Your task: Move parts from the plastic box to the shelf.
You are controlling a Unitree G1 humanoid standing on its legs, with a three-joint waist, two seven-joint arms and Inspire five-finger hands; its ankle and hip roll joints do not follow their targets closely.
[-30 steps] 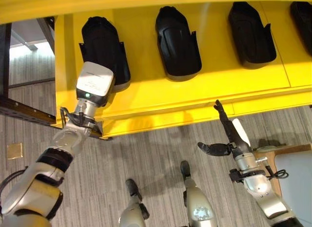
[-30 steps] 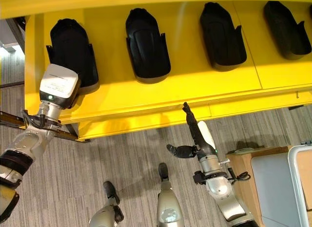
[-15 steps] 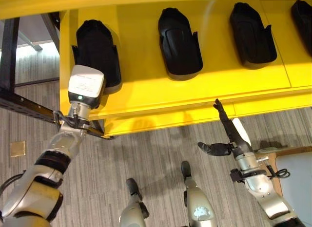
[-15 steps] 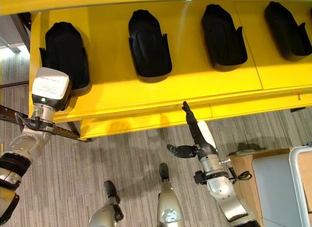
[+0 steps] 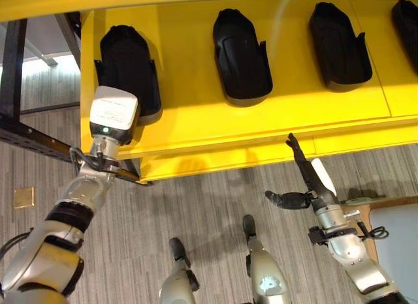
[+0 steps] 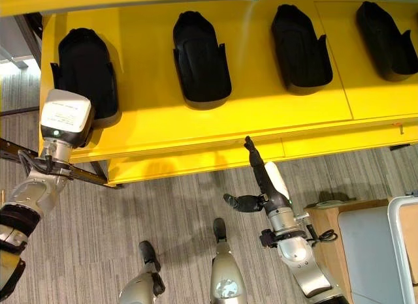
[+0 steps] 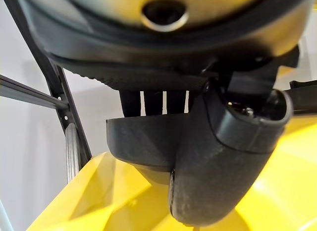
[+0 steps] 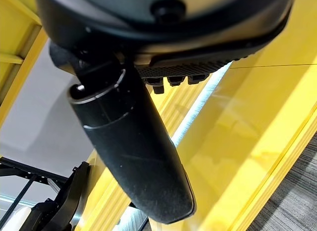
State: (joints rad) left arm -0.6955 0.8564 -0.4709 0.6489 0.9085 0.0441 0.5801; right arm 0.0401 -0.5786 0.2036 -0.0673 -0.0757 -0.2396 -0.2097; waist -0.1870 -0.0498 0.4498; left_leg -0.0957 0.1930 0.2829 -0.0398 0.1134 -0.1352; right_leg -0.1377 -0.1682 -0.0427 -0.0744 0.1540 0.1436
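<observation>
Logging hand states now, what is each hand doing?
Left hand: at the leftmost black part on the yellow shelf; fingers hidden, cannot be told.
Right hand: open, holding nothing.

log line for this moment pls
left hand: at leftmost black part on yellow shelf, grip unclear | right hand: open, idle below shelf edge | three more parts in row

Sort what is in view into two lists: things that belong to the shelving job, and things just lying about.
Job:
- yellow metal shelf
- four black moulded plastic parts: leftmost, second, third, rightmost
- left hand at the leftmost part
- right hand, fingers straight, holding nothing

Lying about:
- dark metal rack frame
- small brass floor plate
</observation>
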